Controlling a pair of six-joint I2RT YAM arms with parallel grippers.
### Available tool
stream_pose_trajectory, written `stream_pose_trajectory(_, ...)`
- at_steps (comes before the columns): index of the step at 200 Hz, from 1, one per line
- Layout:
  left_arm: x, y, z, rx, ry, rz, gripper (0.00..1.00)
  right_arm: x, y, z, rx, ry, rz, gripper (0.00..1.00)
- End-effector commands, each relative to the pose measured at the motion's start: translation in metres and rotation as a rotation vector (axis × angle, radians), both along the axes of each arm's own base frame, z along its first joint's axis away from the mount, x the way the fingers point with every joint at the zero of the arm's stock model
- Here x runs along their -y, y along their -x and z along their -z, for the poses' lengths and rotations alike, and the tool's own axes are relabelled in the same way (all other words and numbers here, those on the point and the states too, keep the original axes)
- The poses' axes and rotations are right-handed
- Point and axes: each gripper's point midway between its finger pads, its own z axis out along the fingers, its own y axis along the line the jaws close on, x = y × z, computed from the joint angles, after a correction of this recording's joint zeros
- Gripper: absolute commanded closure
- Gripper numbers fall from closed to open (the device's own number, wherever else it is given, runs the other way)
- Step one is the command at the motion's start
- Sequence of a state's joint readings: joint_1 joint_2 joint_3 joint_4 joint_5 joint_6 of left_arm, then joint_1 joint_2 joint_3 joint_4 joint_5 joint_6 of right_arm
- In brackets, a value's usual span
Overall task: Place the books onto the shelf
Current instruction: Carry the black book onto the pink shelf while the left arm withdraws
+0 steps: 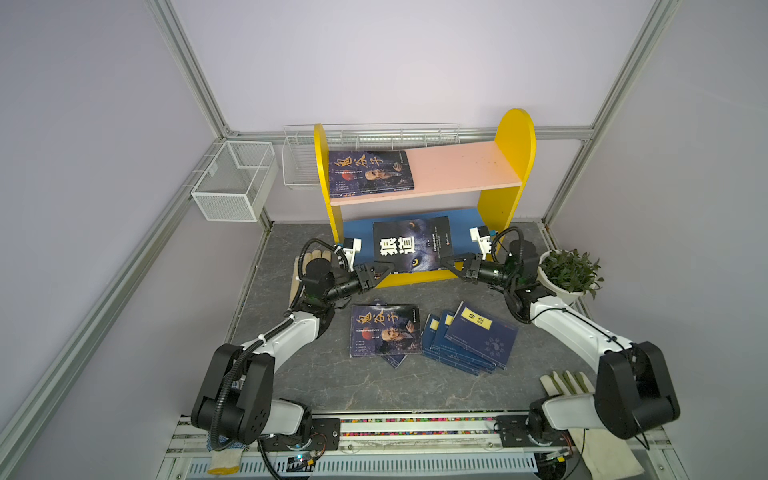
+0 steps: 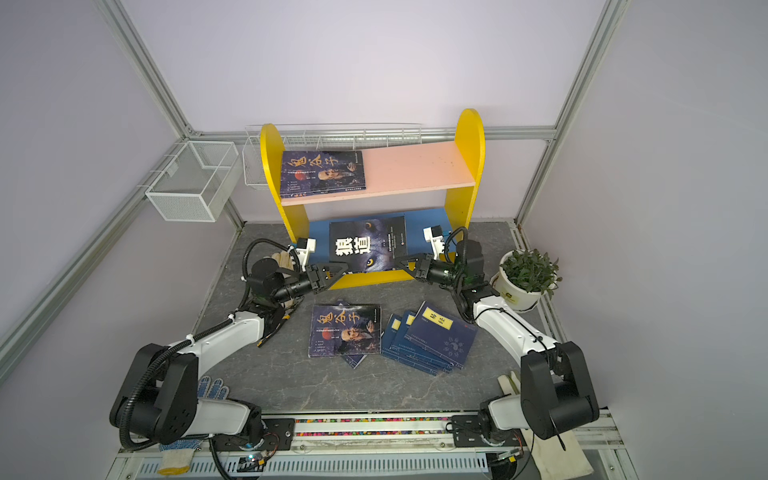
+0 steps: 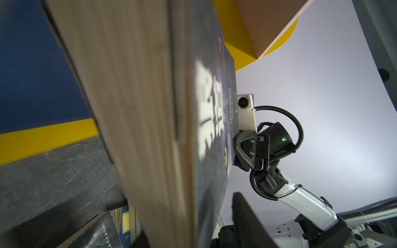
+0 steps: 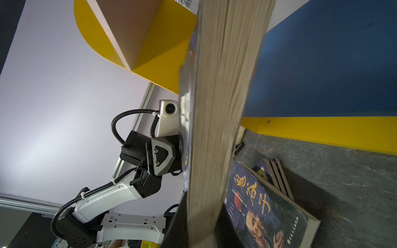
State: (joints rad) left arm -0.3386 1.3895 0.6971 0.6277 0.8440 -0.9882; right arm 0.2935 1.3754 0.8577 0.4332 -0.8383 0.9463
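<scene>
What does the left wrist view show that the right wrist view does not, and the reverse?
Only the left wrist view: the right hand at the far edge of the wolf book. Only the right wrist view: the left hand at the opposite edge, and the painted face on the portrait book. Both: the wolf book's page edge across the middle, the blue lower board, yellow front rail and pink upper board from below.

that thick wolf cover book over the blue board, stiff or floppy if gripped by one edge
Probably fairly stiff: the wolf cover book shows a thick page block in the wrist views. So it is likely heavy too. Its smooth cover may slip.
</scene>
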Motion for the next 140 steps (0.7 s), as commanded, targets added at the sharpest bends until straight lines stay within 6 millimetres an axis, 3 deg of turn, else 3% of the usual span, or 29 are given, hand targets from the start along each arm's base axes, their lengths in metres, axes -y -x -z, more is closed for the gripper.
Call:
stream_pose_trajectory(1, -0.020, -0.010, 0.010, 0.013, -0.091, -0.131, 0.23, 0.005, 0.024, -0.021, 0.115, 0.008, -0.069, 0.93)
stream_pose_trajectory(31, -0.073, -0.024, 0.048, -0.069, -0.260, -0.418, 0.19, 0.008, 0.074, -0.036, 0.208, 0.061, -0.206, 0.93)
stream_pose_trajectory(34, -0.079, -0.024, 0.052, -0.079, -0.278, -0.450, 0.18, 0.009, 0.078, -0.050, 0.244, 0.057, -0.215, 0.93)
stream_pose_trajectory(48, -0.102, -0.024, 0.070, -0.123, -0.343, -0.574, 0.18, 0.010, 0.096, -0.076, 0.320, 0.043, -0.255, 0.93)
stream_pose_trajectory(75, -0.122, -0.017, 0.087, -0.158, -0.414, -0.661, 0.20, 0.012, 0.109, -0.137, 0.475, 0.011, -0.272, 0.93)
stream_pose_trajectory(96, -0.130, -0.015, 0.092, -0.166, -0.450, -0.690, 0.20, 0.007, 0.092, -0.182, 0.567, -0.016, -0.223, 0.92)
stream_pose_trajectory(120, -0.136, -0.013, 0.099, -0.194, -0.477, -0.715, 0.21, 0.001, 0.039, -0.221, 0.573, -0.043, -0.084, 0.93)
stream_pose_trajectory(140, -0.140, -0.011, 0.101, -0.206, -0.490, -0.733, 0.22, -0.009, -0.006, -0.241, 0.555, -0.101, -0.002, 0.93)
